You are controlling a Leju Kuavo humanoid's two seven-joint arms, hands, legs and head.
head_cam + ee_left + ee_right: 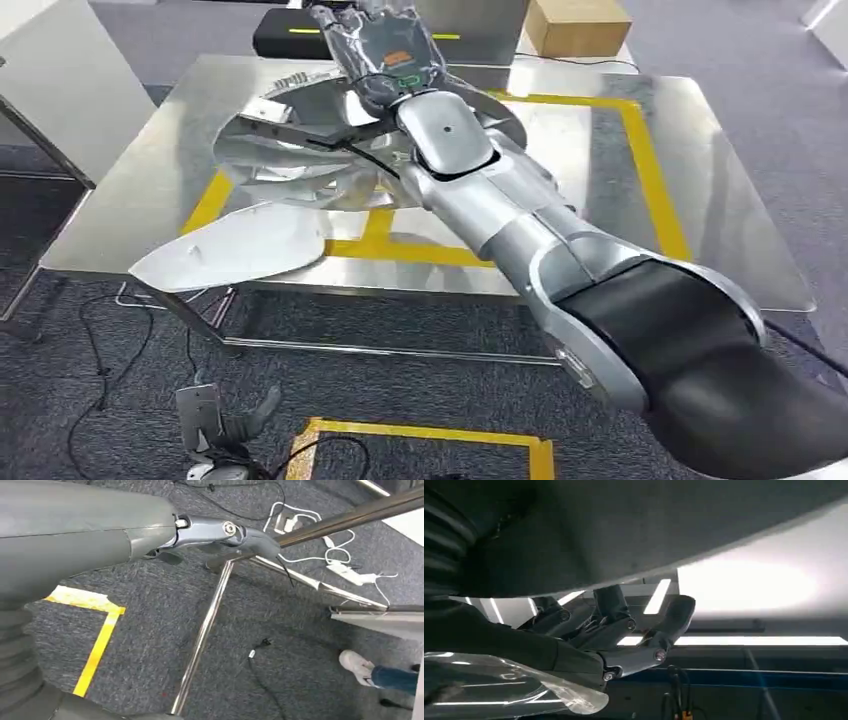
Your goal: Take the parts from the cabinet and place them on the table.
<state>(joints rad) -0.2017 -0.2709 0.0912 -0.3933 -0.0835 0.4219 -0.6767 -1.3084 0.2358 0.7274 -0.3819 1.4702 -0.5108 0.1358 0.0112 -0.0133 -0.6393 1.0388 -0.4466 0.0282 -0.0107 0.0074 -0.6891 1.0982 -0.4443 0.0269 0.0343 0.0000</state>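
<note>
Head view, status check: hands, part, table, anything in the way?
Right hand holds bagged part over steel table. Left hand hangs low, holding nothing. Bag not yet set down. Large silver metal part on table inside the yellow tape.

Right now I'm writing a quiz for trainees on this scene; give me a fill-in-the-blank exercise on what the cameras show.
1. The right hand holds a part wrapped in clear ____.
2. The metal table is marked with ____ tape.
3. Beyond the table sits a brown cardboard ____.
4. The left hand hangs over grey ____.

Missing words: plastic; yellow; box; carpet
</note>
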